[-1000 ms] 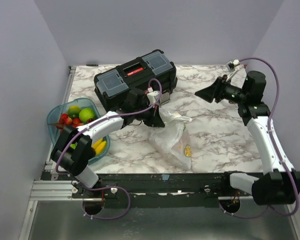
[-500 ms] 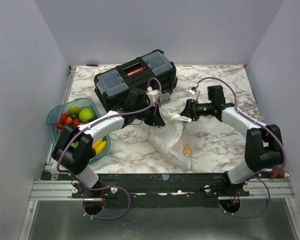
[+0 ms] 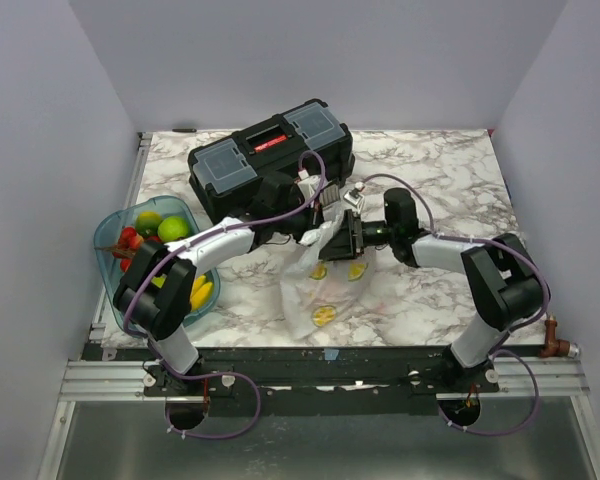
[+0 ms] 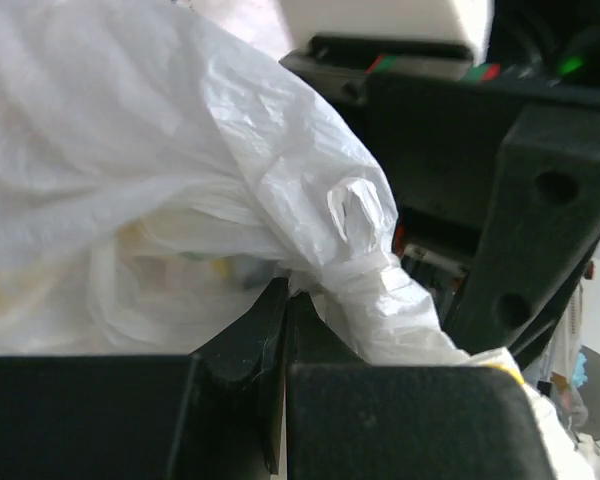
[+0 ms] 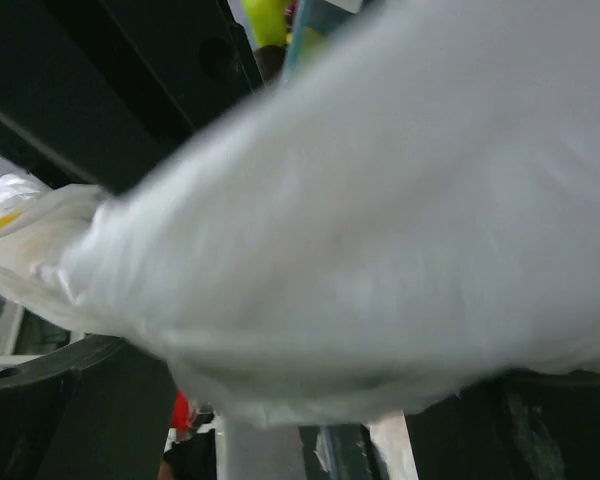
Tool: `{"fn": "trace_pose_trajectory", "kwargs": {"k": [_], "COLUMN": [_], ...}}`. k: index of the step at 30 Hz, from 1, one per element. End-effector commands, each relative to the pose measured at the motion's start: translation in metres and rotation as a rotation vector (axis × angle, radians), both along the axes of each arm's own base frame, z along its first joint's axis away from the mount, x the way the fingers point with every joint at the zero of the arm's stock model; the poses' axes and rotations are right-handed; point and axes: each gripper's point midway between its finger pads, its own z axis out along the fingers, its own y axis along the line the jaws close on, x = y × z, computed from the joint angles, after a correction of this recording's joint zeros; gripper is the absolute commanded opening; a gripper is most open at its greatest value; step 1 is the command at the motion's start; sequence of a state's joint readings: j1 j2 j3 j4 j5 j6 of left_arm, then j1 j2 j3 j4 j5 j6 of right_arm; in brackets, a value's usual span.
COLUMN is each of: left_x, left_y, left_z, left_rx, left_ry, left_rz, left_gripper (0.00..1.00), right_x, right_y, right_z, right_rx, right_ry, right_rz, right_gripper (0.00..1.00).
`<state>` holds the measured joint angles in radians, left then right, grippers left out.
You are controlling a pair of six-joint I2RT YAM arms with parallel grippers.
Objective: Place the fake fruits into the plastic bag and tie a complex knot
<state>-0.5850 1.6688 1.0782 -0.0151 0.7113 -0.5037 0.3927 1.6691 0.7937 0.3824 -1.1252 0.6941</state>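
The plastic bag (image 3: 322,283) hangs stretched from its bunched neck in the middle of the table. Yellow fruit slices are printed on it. My left gripper (image 3: 321,220) is shut on the bag's twisted neck (image 4: 360,250), its jaws (image 4: 285,300) pressed together on the plastic. My right gripper (image 3: 348,236) is right beside it, at the neck from the right. In the right wrist view the blurred bag (image 5: 360,230) fills the space between its spread fingers (image 5: 50,420). Fake fruits (image 3: 158,230), green, red and yellow, lie in the teal tray (image 3: 108,232) at the left.
A black toolbox (image 3: 270,158) with grey-blue lids stands just behind both grippers. The teal tray sits at the table's left edge. Marble tabletop (image 3: 450,190) extends to the right and back right.
My right arm swung in from the far right to the bag's neck beside my left gripper. The bag has been pulled up and stretched, and the yellow slices printed on it have shifted.
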Motion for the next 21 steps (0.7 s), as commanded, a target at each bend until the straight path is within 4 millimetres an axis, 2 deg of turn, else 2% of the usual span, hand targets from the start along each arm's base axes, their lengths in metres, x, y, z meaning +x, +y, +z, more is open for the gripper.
{"fn": "trace_pose_trajectory", "kwargs": {"k": [1,3,6,10,12,15,18,21], "left_x": [-0.007,-0.011,-0.016,-0.016,-0.016,-0.015,-0.015,-0.015], "left_y": [-0.012,-0.011,-0.008,-0.003,-0.001,-0.002,-0.003,-0.002], "left_z": [0.037,0.039,0.039,0.038,0.041,0.044,0.044,0.043], "left_rx": [-0.148,-0.169,-0.189,-0.199,-0.206,-0.214,-0.214,-0.212], "left_ry": [-0.027,-0.022,-0.016,-0.013,-0.016,-0.026,-0.023,-0.026], "left_rz": [-0.079,-0.092,-0.106,-0.099,-0.098,-0.105,-0.107,-0.107], "left_gripper": [0.0,0.0,0.0,0.0,0.0,0.0,0.0,0.0], "right_x": [0.001,0.0,-0.004,-0.002,-0.002,-0.006,0.001,0.018], "right_y": [0.022,0.024,0.014,-0.012,-0.026,-0.045,-0.067,-0.08], "right_z": [0.047,0.047,0.046,0.021,0.009,0.012,0.026,0.036], "right_rx": [0.205,0.205,0.188,0.032,-0.075,-0.11,-0.102,-0.138], "right_ry": [-0.018,-0.004,-0.016,-0.003,-0.069,-0.092,-0.165,-0.244], "right_rz": [0.009,0.019,0.033,-0.022,-0.038,-0.053,-0.07,-0.07], "right_gripper": [0.8,0.8,0.8,0.82,0.85,0.86,0.85,0.76]}}
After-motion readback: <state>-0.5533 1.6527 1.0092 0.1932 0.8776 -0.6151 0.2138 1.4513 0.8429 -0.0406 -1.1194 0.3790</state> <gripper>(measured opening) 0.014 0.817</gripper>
